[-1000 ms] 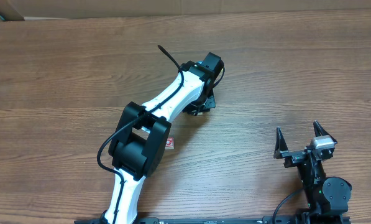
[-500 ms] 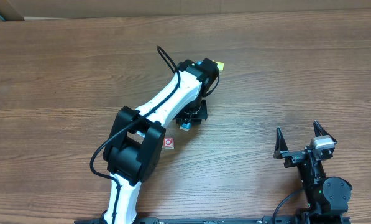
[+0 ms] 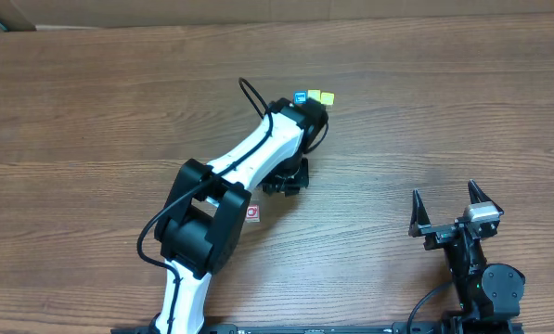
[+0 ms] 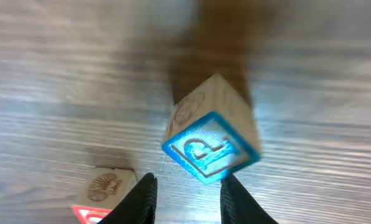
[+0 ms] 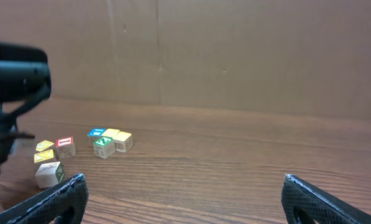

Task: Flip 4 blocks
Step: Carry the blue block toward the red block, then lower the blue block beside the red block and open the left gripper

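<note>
Nearest us, at the near right, the right gripper (image 3: 444, 192) is parked with its fingers spread wide and nothing between them. Left of it the Q cube (image 3: 252, 213) lies alone on the table (image 3: 91, 111), its red-framed face up, just beside the left arm (image 3: 249, 153).

Just beyond, the left gripper (image 4: 187, 185) has drawn back toward us from the far cluster over the last second, and the P cube (image 4: 209, 149) has come with it. That cube is tipped on a corner at the fingertips and blurred. The fingers stand a little apart, and we cannot tell whether they pinch it or have let go. We judge P still has its blue letter face up.

Farther off, the arm's retreat has uncovered some spare cubes (image 3: 315, 96). The Z cube (image 5: 103, 147) and the pale cube (image 5: 48, 175) sit in that cluster, seemingly still to do.
</note>
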